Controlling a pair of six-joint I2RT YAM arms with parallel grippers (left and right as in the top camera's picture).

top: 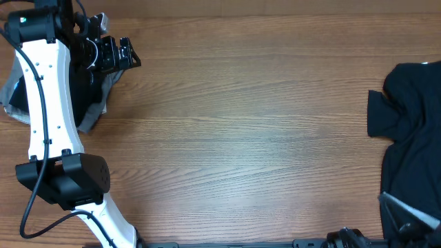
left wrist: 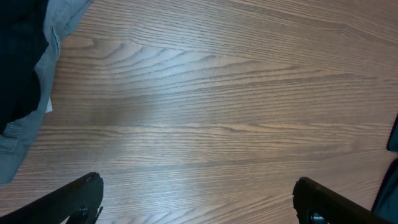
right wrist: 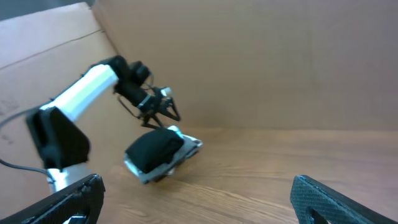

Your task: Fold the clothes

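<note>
Crumpled black cotton T-shirt (top: 413, 117) sits at the right edge of the wooden table (top: 248, 138), partly out of frame, long axis running near to far. My right fingers (right wrist: 336, 202) are spread and empty. They're the closer set, but they point left, away from it, so I reckon that arm has to swing round. Left fingers (left wrist: 74, 199), also spread, hover well apart from it, by the grey-and-black cloth pile (top: 100, 103) at far left.

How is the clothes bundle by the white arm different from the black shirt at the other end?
The bundle is bunched up small; the black shirt lies spread wider, one sleeve sticking out. The bundle shows grey cloth around black; the shirt is all black. Both rest on the wooden table.
</note>
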